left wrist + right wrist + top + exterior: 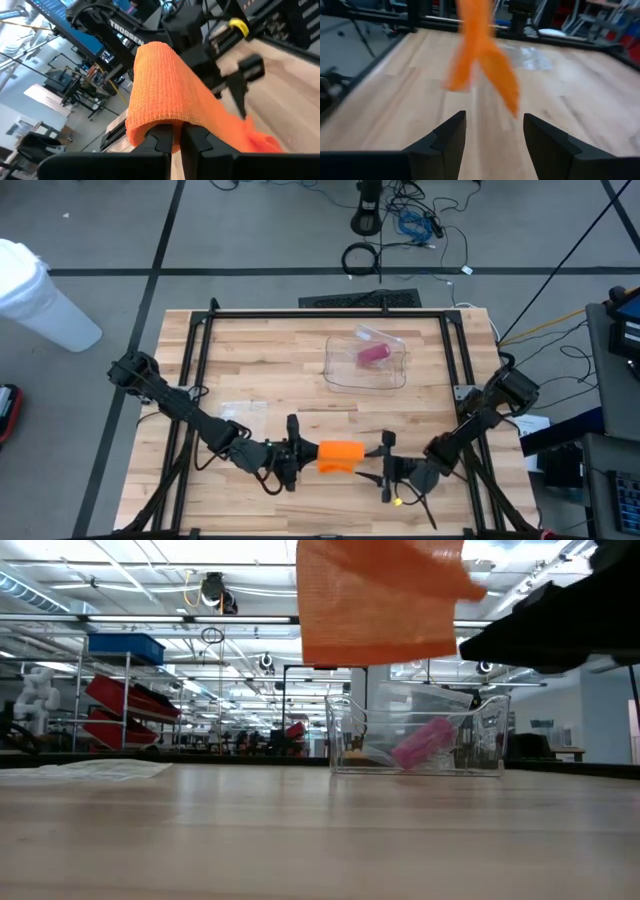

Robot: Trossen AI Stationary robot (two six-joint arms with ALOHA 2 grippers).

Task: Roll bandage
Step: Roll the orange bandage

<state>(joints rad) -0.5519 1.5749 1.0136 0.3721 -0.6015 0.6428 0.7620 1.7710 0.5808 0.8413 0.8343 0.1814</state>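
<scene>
Left tool [291, 452] clamps the orange woven bandage strip [338, 455], lower centre; right tool [385, 467], fingers apart, flanks its free end.

left claw [296, 452] clamped shut, right claw [385, 464] spread.
</scene>
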